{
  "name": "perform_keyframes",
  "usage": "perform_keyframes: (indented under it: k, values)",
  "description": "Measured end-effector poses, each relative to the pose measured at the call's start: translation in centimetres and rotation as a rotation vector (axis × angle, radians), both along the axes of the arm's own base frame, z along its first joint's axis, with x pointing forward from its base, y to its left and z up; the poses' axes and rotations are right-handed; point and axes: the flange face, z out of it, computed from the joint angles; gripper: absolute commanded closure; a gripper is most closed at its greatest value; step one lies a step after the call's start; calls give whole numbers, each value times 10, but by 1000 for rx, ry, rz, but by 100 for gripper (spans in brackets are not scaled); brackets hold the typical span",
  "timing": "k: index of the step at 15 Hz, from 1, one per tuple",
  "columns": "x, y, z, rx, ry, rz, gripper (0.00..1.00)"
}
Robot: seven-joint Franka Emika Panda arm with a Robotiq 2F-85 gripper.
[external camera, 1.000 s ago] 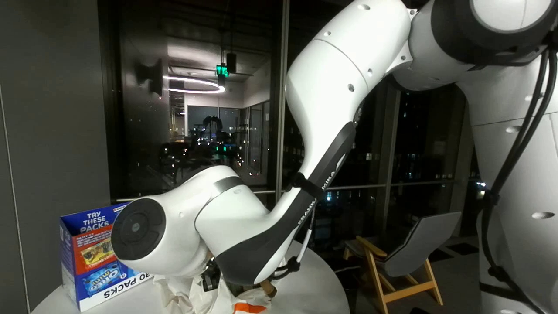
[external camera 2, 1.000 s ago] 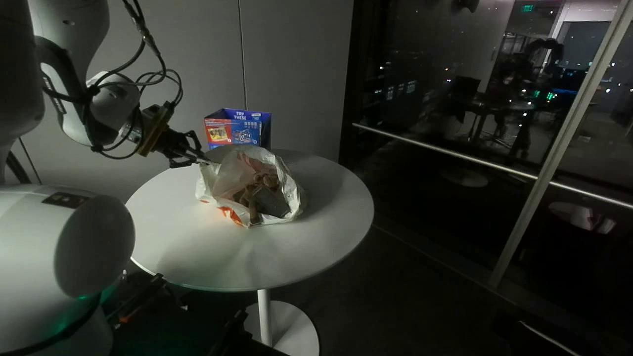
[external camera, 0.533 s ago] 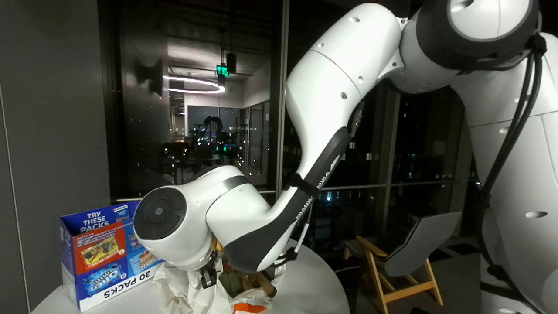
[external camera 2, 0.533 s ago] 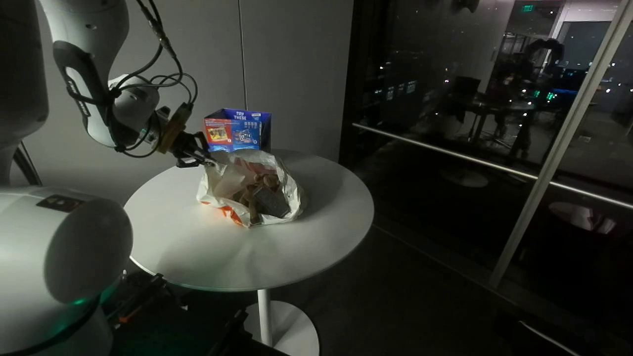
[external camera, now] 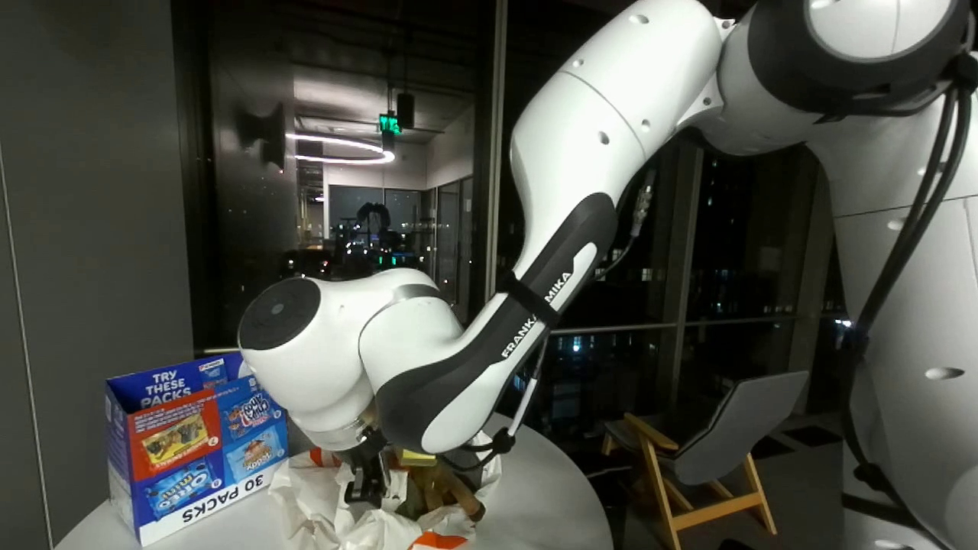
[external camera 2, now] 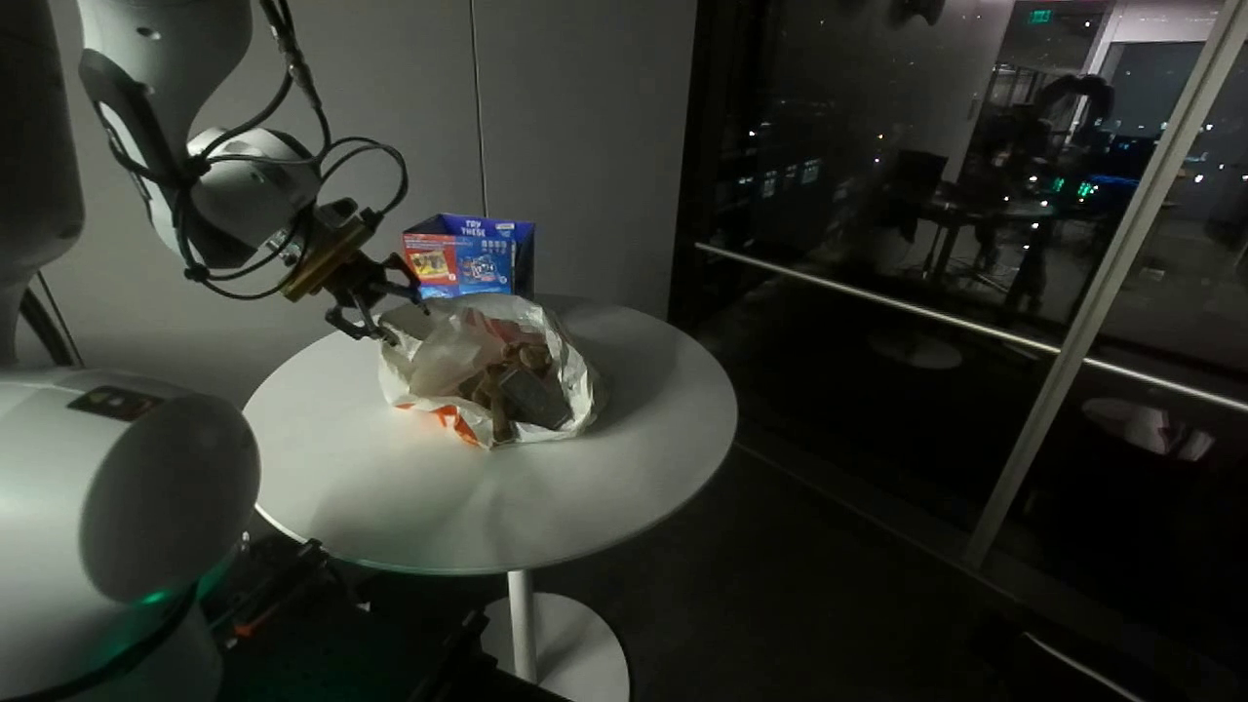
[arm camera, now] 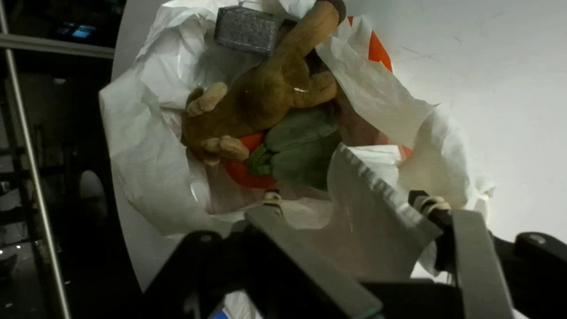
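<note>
My gripper [arm camera: 347, 198] is open at the rim of a crumpled white plastic bag [arm camera: 141, 115] with orange print. One flap of the bag [arm camera: 376, 212] rises between the spread fingers, close to the right-hand fingertip [arm camera: 418, 197]; whether they touch I cannot tell. Inside the bag lie a brown plush toy [arm camera: 261, 97], a grey block [arm camera: 246, 32] and a soft green thing [arm camera: 305, 146]. An exterior view shows the gripper [external camera 2: 408, 325] over the bag's near-wall side, tilted downward. The bag's mouth gapes away from the gripper, its contents [external camera 2: 531, 395] partly visible.
A blue and red snack box [external camera: 183, 451] stands on the round white table [external camera 2: 643, 487] behind the bag, close to the arm's wrist. Beyond the table are a grey wall [external camera 2: 585, 146], a glass wall with a metal rail [external camera 2: 877, 298] and a wooden-framed chair [external camera: 718, 451].
My fingers, close together at the bag's rim earlier, have spread apart. The wrist has turned slightly, the gripper staying about where it was. The bag's rim by the gripper has shifted and sagged.
</note>
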Motion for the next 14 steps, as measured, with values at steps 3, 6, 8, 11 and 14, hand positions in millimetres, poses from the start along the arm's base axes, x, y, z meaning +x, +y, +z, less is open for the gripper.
perform_keyframes:
  k: [3, 6, 8, 11, 14]
  values:
    - [-11, -3, 15, 82, -57, -124, 0]
    - [-24, -14, 21, 150, -76, -273, 0]
    - [-31, -25, 18, 191, -76, -374, 0]
    - [-31, -35, 12, 338, -66, -405, 0]
    - [-28, -44, 6, 398, -61, -404, 0]
